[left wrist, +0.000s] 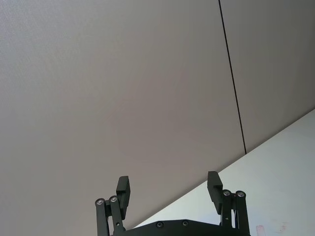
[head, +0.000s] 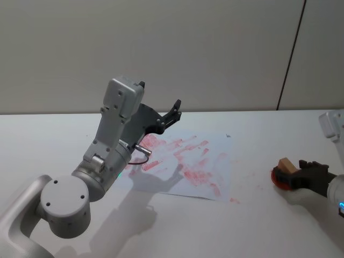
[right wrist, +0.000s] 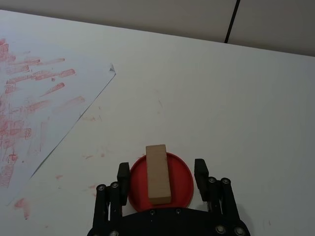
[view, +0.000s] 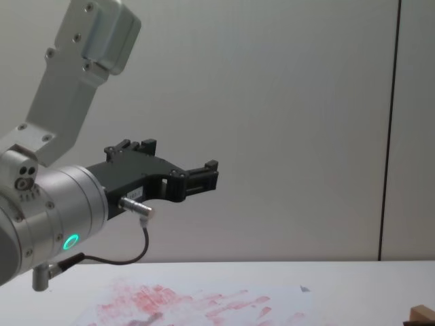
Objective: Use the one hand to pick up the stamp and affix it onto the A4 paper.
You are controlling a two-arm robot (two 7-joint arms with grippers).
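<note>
Between the open right hand's [right wrist: 162,174] fingers, the stamp [right wrist: 157,173] lies lengthwise, untouched.

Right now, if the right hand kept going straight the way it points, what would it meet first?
The stamp, lying on the round red ink pad, sits between the open fingers of the right hand; beyond lies bare table. Depth is uncertain.

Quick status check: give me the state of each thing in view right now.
stamp: resting on the red ink pad, not gripped
red ink pad: flat on table
A4 paper: flat, covered in red prints
right gripper: open, straddling the stamp
left gripper: open, raised, holding nothing
</note>
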